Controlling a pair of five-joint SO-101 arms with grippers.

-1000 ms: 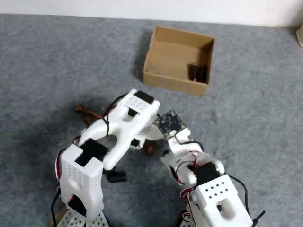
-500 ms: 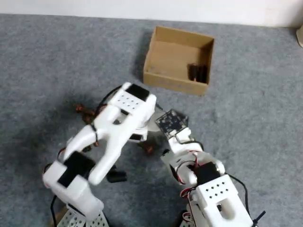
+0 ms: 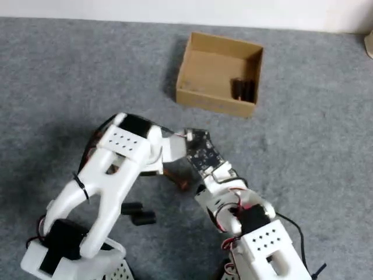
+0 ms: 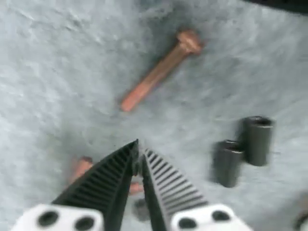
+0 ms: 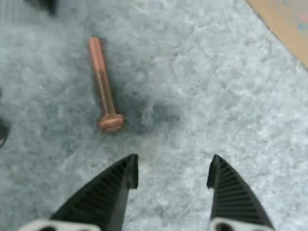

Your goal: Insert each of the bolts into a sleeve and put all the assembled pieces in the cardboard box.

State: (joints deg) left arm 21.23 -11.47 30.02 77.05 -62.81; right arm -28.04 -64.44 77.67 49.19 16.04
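Note:
My left gripper (image 4: pixel 139 148) is shut, its tips meeting just above the grey carpet. A copper bolt (image 4: pixel 159 72) lies free beyond it, and two dark sleeves (image 4: pixel 243 151) lie side by side off to one side. A second bolt (image 4: pixel 79 167) is partly hidden behind the fingers. My right gripper (image 5: pixel 173 167) is open over bare carpet, with a bolt (image 5: pixel 103 84) lying a little ahead of it. In the high view the left arm (image 3: pixel 113 160) and right arm (image 3: pixel 233 204) meet mid-table near a bolt (image 3: pixel 181 184). The cardboard box (image 3: pixel 201 96) holds dark pieces (image 3: pixel 245 88).
Two black sleeves (image 3: pixel 139 213) lie near the left arm's base. A corner of the box (image 5: pixel 288 21) shows beyond the right gripper. Open carpet stretches left and right of the box.
The left arm has swung back and to the left, its wrist now nearer the table's left and covering the bolt seen there earlier. The right arm's wrist has barely moved.

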